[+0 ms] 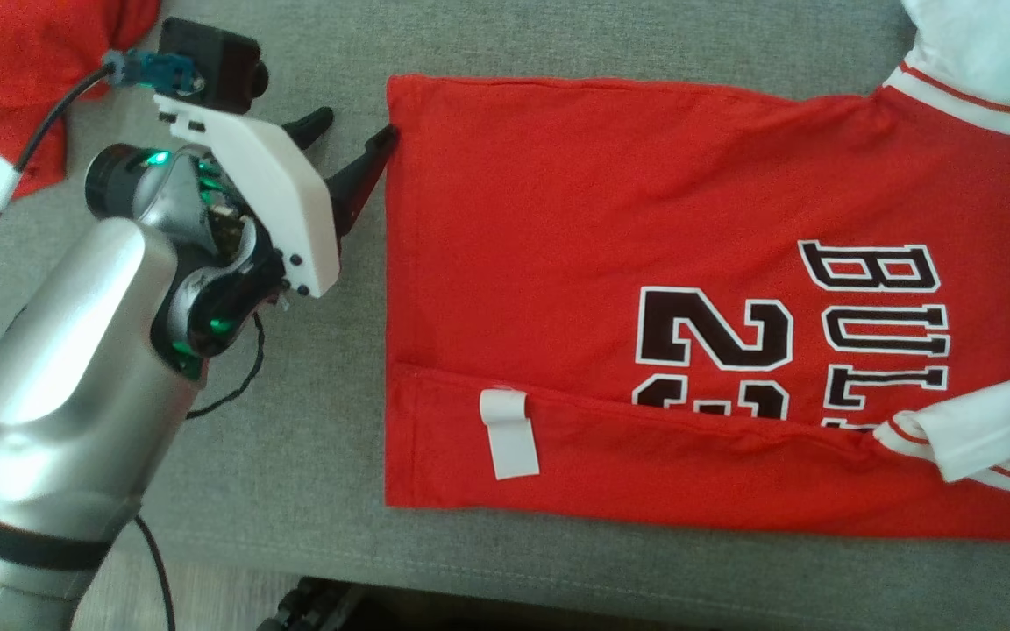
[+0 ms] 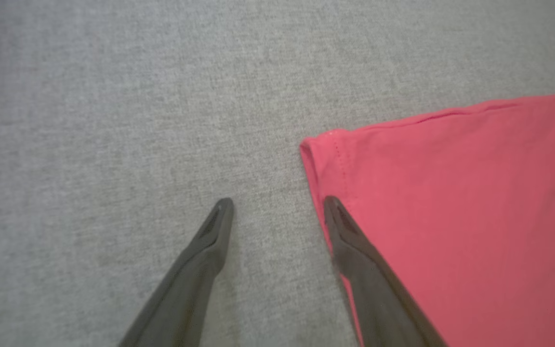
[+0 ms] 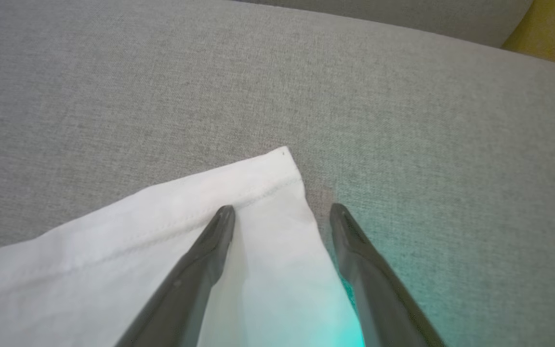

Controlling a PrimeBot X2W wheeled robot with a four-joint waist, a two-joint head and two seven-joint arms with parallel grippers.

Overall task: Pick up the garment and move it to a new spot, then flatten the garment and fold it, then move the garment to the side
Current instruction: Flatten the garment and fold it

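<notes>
Red mesh jersey (image 1: 558,263) w/ white sleeves lies flat on grey fabric surface (image 1: 295,491), near side folded in. L gripper (image 1: 358,123) at hem corner, R gripper (image 3: 282,208) over sleeve (image 3: 162,231): both wide open, empty, prob. placed to grip it and fold the far side over.

Bright, even light – soft focus, faint shadows, teal glow in right wrist view.

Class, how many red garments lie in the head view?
2: the garment across the centre and right; a red cloth in the top-left corner, partly cut off. Others may be hidden.
</notes>
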